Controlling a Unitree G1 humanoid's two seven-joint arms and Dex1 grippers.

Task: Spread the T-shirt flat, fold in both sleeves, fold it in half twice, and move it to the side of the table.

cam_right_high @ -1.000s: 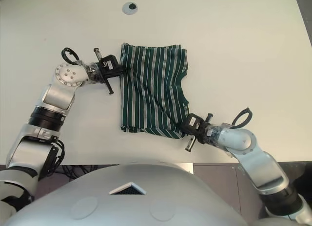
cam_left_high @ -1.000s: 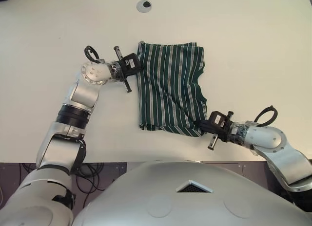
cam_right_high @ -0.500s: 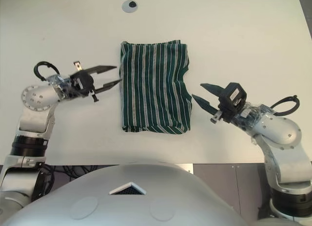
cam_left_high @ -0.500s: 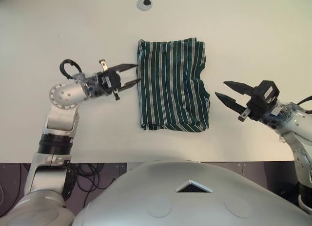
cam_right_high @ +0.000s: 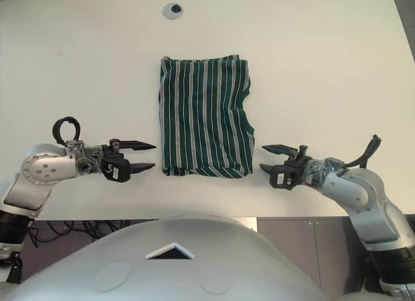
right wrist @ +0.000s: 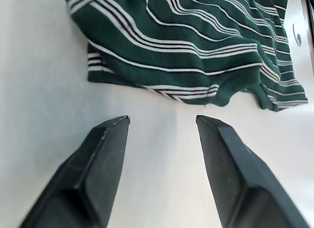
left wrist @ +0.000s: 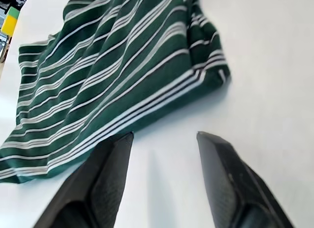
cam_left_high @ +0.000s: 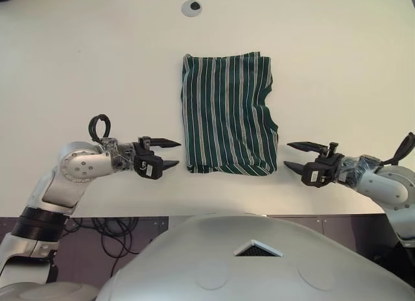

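The green T-shirt (cam_left_high: 228,113) with white stripes lies folded into a tall rectangle in the middle of the white table (cam_left_high: 78,74). My left gripper (cam_left_high: 172,154) is open beside the shirt's near left corner, a short gap away, empty. My right gripper (cam_left_high: 292,155) is open just off the near right corner, also empty. In the left wrist view the open gripper (left wrist: 164,135) points at the shirt's folded edge (left wrist: 113,90). The right wrist view has the right gripper (right wrist: 162,119) open in front of the shirt's hem (right wrist: 181,51).
A small round grey disc (cam_left_high: 191,7) is set in the table beyond the shirt. The table's near edge (cam_left_high: 162,215) runs just behind both grippers. Bare tabletop stretches to the left and right of the shirt.
Both grippers let go of the shirt and opened, and are now beside the shirt's near corners. The near right corner of the shirt now lies flat.
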